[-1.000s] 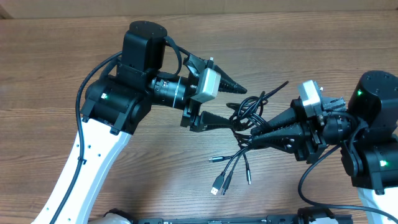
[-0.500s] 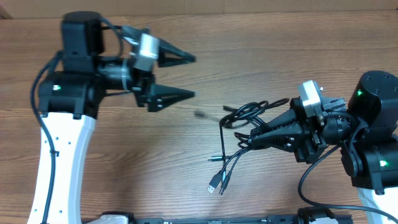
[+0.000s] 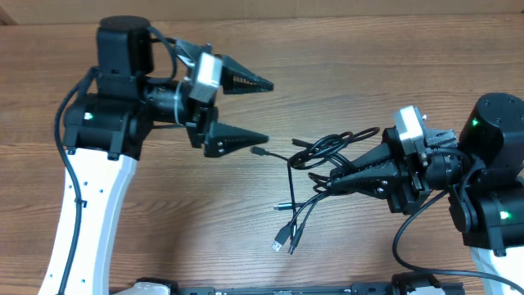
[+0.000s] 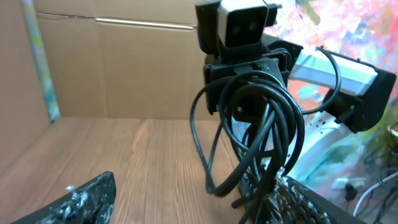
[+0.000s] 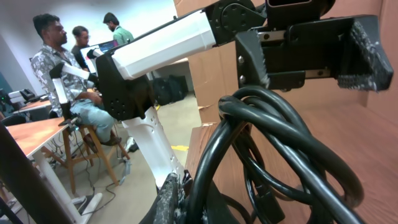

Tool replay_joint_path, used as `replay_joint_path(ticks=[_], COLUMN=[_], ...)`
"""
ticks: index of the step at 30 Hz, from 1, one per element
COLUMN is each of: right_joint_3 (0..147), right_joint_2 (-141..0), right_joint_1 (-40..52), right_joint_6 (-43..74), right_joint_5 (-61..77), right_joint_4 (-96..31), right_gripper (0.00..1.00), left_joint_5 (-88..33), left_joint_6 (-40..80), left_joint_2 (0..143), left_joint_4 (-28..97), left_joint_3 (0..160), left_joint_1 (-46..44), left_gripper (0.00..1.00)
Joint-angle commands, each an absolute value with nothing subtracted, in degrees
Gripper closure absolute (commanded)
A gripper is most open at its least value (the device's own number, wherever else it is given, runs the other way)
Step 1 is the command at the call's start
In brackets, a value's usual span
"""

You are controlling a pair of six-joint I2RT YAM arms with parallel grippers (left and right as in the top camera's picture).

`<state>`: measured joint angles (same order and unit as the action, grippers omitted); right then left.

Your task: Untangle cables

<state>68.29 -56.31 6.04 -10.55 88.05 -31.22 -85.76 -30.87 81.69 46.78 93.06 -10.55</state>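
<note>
The tangle of thin black flexible cables (image 3: 327, 147) sits right of the middle of the brown wood-grain bench (image 3: 368, 65). The right tool (image 3: 323, 176) has its jaws closed tight on the lower side of the knot. Several plug-tipped loose ends (image 3: 288, 233) trail from the knot toward the near edge. One single black strand with a small plug (image 3: 260, 152) reaches leftward and ends just beside the lower finger of the left tool (image 3: 268, 111). The left tool's jaws stand wide apart and hold nothing; it faces the knot from a short way off.

The step in hand is judged to be selecting one strand and drawing it free.

1. Use the right tool as the anchor; do not loosen it.
2. Choose the leftward strand — it appears to be the least entwined. From the left wrist, the other loops overlap closely and cannot be told apart.
3. Centre the open jaws on the strand behind its plug, not on the plug itself.
4. Close on that strand alone, then pull away from the knot along the line on which the strand leaves it.
5. If the whole knot shifts with the pull, the strand is probably looped under another — stop and choose another.
</note>
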Motion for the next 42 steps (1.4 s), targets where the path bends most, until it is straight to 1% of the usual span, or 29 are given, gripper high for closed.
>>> replay_joint_path(ticks=[1, 4, 9, 15, 20, 22, 24, 33, 37, 42], right_joint_3=[69.1, 69.1, 69.1, 69.1, 69.1, 69.1, 69.1, 69.1, 69.1, 69.1], right_joint_2=[-56.0, -56.0, -56.0, -56.0, -56.0, -56.0, -56.0, -56.0, -56.0, -56.0], right_joint_1=[6.3, 6.4, 6.4, 6.4, 6.4, 6.4, 6.4, 6.4, 6.4, 6.4], right_joint_6=[-10.6, -10.5, -10.5, -10.5, -9.7, -9.1, -8.8, -8.6, -8.6, -8.6], right_joint_5=[89.9, 89.9, 89.9, 89.9, 89.9, 89.9, 89.9, 89.9, 89.9, 89.9], right_joint_4=[-30.8, -30.7, -30.7, -30.7, -30.7, -30.7, -30.7, -30.7, -30.7, -30.7], right_gripper=[0.96, 0.96, 0.96, 0.96, 0.96, 0.96, 0.96, 0.96, 0.96, 0.96], left_joint_5=[-81.8, -76.0, -76.0, -74.9, -73.4, -72.4, -72.5, -73.3, -74.6, -81.4], left_joint_6=[-34.6, -38.5, -46.0, -50.8, -51.7, -51.7, -51.7, -51.7, -51.7, -51.9], left_joint_2=[82.0, 82.1, 82.1, 82.8, 85.0, 85.9, 86.6, 86.7, 86.5, 86.5], left_joint_4=[47.6, 50.7, 55.0, 55.4, 54.3, 53.5, 52.9, 51.1, 51.9, 52.0], left_joint_3=[94.0, 93.9, 93.9, 93.9, 93.9, 93.9, 93.9, 93.9, 93.9, 93.9], left_joint_1=[-12.4, -13.7, -14.8, -18.0, -21.6, -22.2, -22.1, -20.8, -18.3, -13.2], left_gripper=[0.17, 0.17, 0.16, 0.11, 0.11, 0.15, 0.17, 0.18, 0.19, 0.19])
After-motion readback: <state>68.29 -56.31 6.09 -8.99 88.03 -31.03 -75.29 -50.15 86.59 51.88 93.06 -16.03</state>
